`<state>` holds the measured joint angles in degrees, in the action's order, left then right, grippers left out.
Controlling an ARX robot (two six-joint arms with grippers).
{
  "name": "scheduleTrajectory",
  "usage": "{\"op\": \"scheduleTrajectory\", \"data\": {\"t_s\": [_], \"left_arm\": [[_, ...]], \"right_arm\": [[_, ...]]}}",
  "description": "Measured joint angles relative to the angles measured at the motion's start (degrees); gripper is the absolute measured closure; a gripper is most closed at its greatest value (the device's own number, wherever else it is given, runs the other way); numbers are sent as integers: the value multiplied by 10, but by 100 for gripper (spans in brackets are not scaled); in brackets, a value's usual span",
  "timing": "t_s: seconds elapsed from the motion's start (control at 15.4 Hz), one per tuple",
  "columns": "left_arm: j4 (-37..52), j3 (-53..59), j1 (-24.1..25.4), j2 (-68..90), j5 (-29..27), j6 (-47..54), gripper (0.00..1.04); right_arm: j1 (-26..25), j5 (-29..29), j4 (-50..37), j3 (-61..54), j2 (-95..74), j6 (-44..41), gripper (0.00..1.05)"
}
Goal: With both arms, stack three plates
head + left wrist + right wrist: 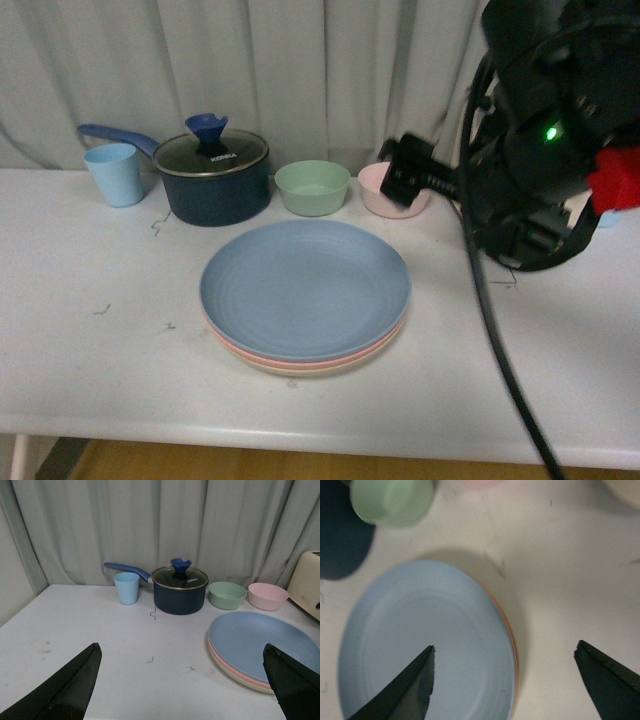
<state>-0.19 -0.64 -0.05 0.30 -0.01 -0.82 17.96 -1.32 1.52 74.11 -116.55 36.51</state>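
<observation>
Plates [305, 290]: blue on pink on cream, stacked on worktop [90, 340] | left tool [182, 690]: spread wide, empty | right tool [505, 680]: spread wide, empty

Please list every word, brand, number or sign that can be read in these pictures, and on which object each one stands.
Small white label on the glass lid of the dark blue pot: a short word, too blurred to read with certainty.
Blue plate, bowls, light blue cups, cream appliance: no text visible.

Three plates [305, 290] in one stack, two bowls [313, 187], two cups [114, 173], one lidded pot [214, 176].
</observation>
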Motion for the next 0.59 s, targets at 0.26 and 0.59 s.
{"op": "scheduleTrajectory", "data": {"t_s": [0.26,0.59], "left_arm": [[0,0,0,0,0,0,7],[0,0,0,0,0,0,7]], "right_arm": [[-36,18,-50,-63,140,-33,6],[-136,-44,-371,-414,488,-326,59]]}}
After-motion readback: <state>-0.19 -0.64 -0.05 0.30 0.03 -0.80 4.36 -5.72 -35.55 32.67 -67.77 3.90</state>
